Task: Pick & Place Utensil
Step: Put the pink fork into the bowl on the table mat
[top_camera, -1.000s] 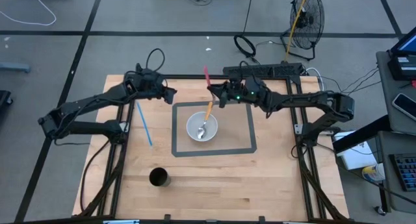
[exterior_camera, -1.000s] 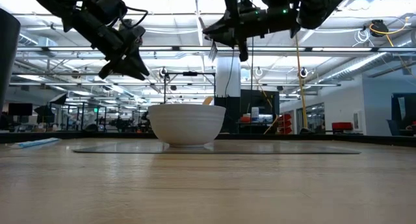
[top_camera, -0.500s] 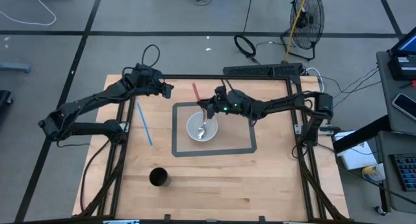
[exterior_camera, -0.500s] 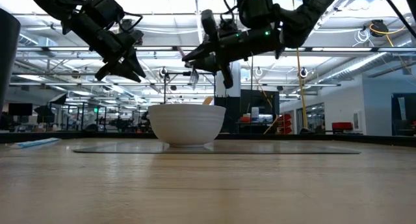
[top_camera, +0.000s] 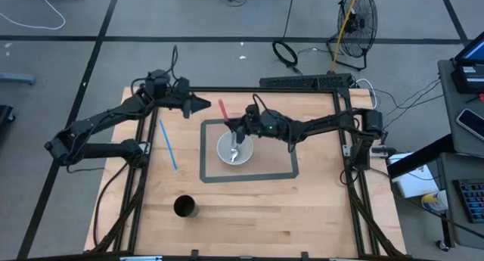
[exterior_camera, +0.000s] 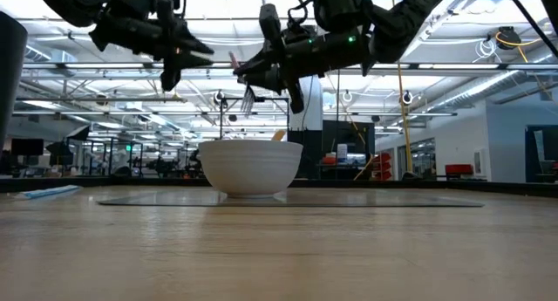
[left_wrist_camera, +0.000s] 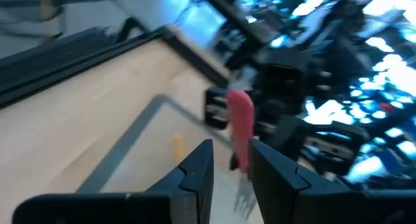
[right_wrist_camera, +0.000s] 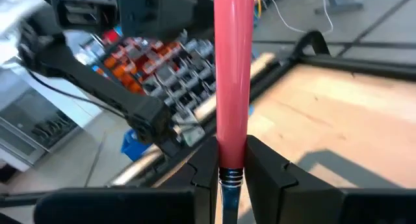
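Observation:
A fork with a red handle (top_camera: 224,110) hangs over the white bowl (top_camera: 225,153), handle up, tines (exterior_camera: 248,99) down, with my right gripper (top_camera: 234,126) shut on it. The bowl stands inside a grey taped rectangle (top_camera: 290,150) and holds a spoon (top_camera: 235,152) whose orange handle tip (exterior_camera: 279,135) leans on its rim. My left gripper (top_camera: 205,104) hovers open to the left of the fork and points level at it. In the left wrist view the fork (left_wrist_camera: 240,130) shows beyond the gap between the gripper's own fingers. My right gripper pinches the red handle's lower end (right_wrist_camera: 233,143), just above the metal neck (right_wrist_camera: 231,178), between its two fingers (right_wrist_camera: 207,164). The fingers come level from the table's right side and lie across the fork. The fork hangs clear above the bowl, its handle tipped toward the far left.
A blue straw-like stick (top_camera: 167,144) lies on the wood left of the taped rectangle. A black cup (top_camera: 185,207) stands near the front left. A black frame (top_camera: 227,89) runs along the table's far edge.
My right gripper has carried the fork toward the table's left and down, from behind the bowl to over its far rim. My left gripper has risen a little and swung up from slanting downward to pointing level toward the fork.

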Tool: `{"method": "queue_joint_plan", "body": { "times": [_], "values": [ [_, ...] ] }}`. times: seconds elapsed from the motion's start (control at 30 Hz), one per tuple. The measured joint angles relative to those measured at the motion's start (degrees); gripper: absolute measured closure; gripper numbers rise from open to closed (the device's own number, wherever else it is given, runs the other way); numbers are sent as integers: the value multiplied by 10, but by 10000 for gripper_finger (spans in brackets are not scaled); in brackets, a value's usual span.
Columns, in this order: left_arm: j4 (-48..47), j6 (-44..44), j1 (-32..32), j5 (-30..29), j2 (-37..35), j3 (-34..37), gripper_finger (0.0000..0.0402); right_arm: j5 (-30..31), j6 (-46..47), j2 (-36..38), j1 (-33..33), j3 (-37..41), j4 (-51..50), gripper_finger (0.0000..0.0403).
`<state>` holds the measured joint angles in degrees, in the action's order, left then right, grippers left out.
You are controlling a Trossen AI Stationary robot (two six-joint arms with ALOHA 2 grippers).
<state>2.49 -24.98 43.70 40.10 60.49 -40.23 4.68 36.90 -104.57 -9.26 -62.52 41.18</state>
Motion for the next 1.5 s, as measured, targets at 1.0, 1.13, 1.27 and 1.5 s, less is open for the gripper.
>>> {"method": "queue_joint_plan", "body": {
  "times": [1.0,1.13,1.27,1.5],
  "values": [
    [225,-78,-111,29,130,0,301,-45,-4,1,11,0,20,358],
    [222,-68,-111,34,130,0,280,-63,-3,1,11,0,19,361],
    [213,-55,-116,34,130,0,240,-64,-3,1,10,0,19,363],
    [208,-38,-129,33,130,0,194,-76,11,1,3,0,19,363]
  ]
}}
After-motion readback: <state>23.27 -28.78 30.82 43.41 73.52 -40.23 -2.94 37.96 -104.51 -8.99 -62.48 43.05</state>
